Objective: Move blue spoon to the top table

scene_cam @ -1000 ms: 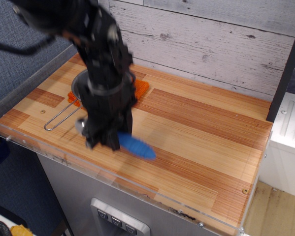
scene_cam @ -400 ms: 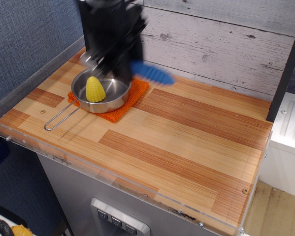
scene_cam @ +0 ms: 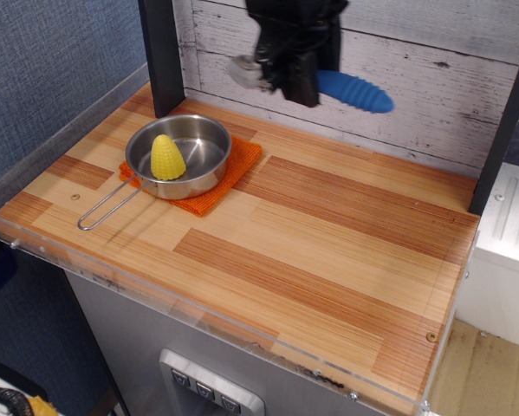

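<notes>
Black tool (scene_cam: 295, 74) gripped the ribbed blue-handled metal spoon (scene_cam: 350, 91) mid-length, up over the striped wooden tabletop (scene_cam: 346, 234)'s rear edge; long axis near-horizontal, handle right of tool, bowl left.

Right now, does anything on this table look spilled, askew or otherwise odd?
Nothing spilled or damaged. The pan sits level on the orange cloth with the yellow corn upright inside. The gripper holds the blue spoon roughly level, high above the tabletop.

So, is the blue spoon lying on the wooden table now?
No, the blue spoon is held in the air by the gripper, above the far edge of the table.
</notes>
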`<state>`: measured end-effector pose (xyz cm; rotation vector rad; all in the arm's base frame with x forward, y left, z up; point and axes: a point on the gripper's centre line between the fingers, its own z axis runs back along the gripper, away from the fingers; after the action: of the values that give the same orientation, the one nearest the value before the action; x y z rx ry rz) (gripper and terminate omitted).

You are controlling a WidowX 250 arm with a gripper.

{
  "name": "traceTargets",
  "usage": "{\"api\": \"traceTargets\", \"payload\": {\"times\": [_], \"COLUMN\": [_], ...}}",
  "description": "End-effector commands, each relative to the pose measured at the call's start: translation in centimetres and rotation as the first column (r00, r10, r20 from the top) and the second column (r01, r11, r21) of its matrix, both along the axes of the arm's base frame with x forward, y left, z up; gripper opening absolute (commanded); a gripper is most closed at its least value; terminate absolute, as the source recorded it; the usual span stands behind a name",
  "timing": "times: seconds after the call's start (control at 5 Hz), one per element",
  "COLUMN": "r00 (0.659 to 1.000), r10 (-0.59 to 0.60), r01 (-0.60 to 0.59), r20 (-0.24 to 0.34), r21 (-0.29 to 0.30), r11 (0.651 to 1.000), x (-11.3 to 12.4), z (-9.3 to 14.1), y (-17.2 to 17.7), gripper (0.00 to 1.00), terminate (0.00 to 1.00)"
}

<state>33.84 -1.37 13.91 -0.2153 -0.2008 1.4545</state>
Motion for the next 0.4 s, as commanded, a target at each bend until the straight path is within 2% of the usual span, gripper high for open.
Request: {"api": "traceTargets", "payload": {"times": [0.0, 0.2], "r00": [1.000, 0.999], "r10": [-0.004, -0.016], "r01": [0.004, 0.015], "r20": [0.029, 0.042], "r21": [0.010, 0.011], "r11": [1.000, 1.000], "x": [3.6, 4.2], "z": [-1.4, -4.1], "y": [-1.0, -1.5], "gripper": [0.00, 0.00], "terminate": [0.00, 0.00]}}
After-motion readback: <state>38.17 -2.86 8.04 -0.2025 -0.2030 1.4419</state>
